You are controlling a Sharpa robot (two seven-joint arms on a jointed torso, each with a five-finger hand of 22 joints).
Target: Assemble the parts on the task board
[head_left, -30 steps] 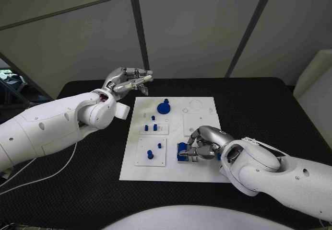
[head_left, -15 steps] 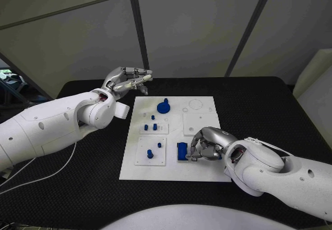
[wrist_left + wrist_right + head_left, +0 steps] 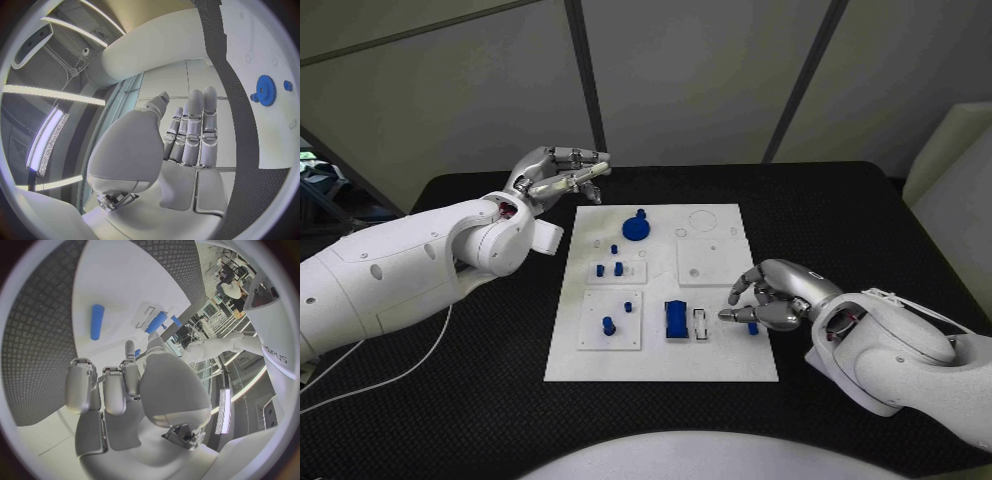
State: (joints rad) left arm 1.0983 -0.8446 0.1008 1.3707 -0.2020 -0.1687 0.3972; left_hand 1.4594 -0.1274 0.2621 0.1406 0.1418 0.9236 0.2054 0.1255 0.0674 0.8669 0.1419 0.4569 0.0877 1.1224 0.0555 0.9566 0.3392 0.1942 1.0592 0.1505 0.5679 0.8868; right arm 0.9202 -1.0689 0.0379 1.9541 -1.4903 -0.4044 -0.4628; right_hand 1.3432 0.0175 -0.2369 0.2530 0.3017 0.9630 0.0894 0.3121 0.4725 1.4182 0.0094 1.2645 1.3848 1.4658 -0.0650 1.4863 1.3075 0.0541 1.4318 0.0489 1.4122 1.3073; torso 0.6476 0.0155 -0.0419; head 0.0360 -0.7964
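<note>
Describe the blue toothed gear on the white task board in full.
The blue toothed gear looks like matte plastic: a flat round disc with fine teeth along its rim and a small blue knob just beyond it. It lies flat at the far end of the white task board. Neither robot hand touches it.

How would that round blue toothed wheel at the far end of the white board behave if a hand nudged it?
The blue gear looks rigid and probably light. Lying flat, it would likely slide rather than roll. Its toothed rim should give fingers some grip.

Grey panelled walls behind a black table
</note>
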